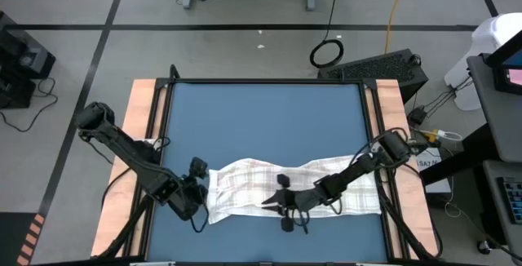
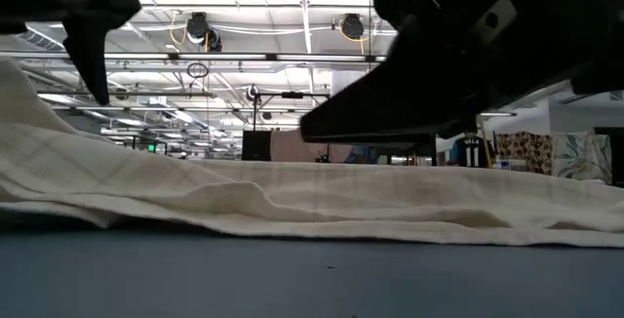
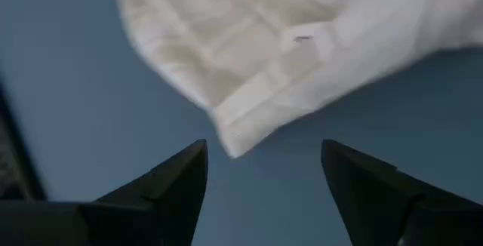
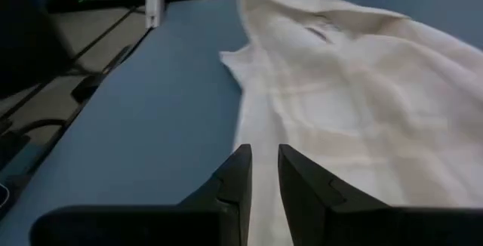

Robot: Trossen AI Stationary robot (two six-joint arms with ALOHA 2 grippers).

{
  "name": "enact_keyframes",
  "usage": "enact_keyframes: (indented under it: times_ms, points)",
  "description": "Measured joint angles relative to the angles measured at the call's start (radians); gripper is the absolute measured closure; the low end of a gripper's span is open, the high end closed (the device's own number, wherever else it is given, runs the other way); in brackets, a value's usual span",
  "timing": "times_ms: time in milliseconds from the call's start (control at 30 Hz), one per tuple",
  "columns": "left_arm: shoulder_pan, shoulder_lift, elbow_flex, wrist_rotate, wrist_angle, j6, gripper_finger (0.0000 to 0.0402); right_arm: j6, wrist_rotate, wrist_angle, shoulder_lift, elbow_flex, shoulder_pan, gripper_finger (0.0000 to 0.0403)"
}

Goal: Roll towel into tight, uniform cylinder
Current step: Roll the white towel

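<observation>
The white towel (image 1: pixel 294 186) with faint grey checks lies spread out in a long strip across the near part of the blue mat (image 1: pixel 261 119), slightly rumpled. My left gripper (image 1: pixel 204 184) is open at the towel's left end. In the left wrist view its fingers (image 3: pixel 264 152) stand on either side of a towel corner (image 3: pixel 230 144) without touching it. My right gripper (image 1: pixel 276 194) is over the middle of the towel's near edge and points toward the table's left. Its fingers (image 4: pixel 264 159) are almost together, with only a narrow gap and nothing between them. In the low view (image 2: pixel 312 128) it hovers above the cloth (image 2: pixel 292 196).
Bare blue mat lies behind the towel up to the far edge. Wooden table strips (image 1: pixel 143 135) run along both sides of the mat. A black case (image 1: pixel 383 66) sits beyond the far right corner.
</observation>
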Motion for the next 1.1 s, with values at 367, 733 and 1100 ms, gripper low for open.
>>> enact_keyframes:
  times_ms: [367, 733, 1100]
  points:
    - [0.07, 0.09, -0.024, -0.003, 0.13, 0.388, 0.014, -0.037, -0.033, -0.145, 0.015, 0.12, -0.022, 0.0344]
    - [0.155, 0.2, -0.025, 0.088, 0.219, 0.51, 0.025, -0.012, -0.032, -0.179, 0.015, 0.144, -0.021, 0.0344]
    - [0.133, 0.137, 0.066, 0.022, 0.174, 0.238, 0.0377, 0.042, -0.011, -0.241, 0.022, 0.144, -0.02, 0.0344]
